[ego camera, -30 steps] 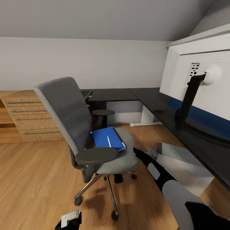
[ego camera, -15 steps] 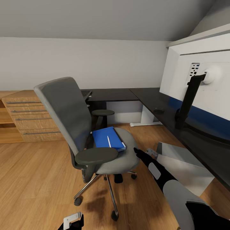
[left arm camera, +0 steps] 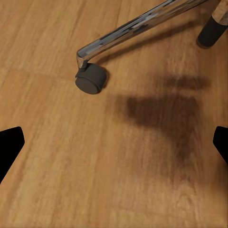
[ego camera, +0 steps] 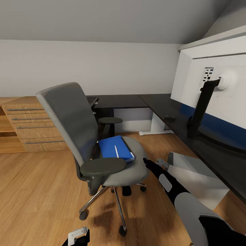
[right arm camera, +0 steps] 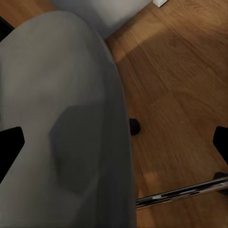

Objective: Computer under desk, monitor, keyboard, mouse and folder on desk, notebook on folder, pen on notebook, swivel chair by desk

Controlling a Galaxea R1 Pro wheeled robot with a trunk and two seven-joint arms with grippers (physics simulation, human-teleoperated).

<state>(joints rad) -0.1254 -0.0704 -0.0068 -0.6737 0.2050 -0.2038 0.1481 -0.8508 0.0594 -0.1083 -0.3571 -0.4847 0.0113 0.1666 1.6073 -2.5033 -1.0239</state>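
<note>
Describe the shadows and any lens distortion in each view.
Head view: wide-angle stretch at the edges, the monitor looming; a soft shadow lies under the swivel chair. Left wrist view: a blurry dark shadow patch on the floor beside a caster. Right wrist view: the grey seat is softly shaded, close up.

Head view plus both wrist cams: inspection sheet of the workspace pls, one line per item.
Surface: black desk top, mostly bare; monitor stands on it, white back toward the camera.
Job's things: blue folder lies on the swivel chair seat, white pen on top; keyboard partly visible on the desk behind the chair's back.
Clutter: nothing seen.
Grippers: right claw beside the seat's edge, fingers spread, empty; left claw low over the floor near a chair castor, open, empty.
Cables: nothing seen.
Surroundings: light wood drawer cabinet, wood floor, sloped ceiling.
</note>
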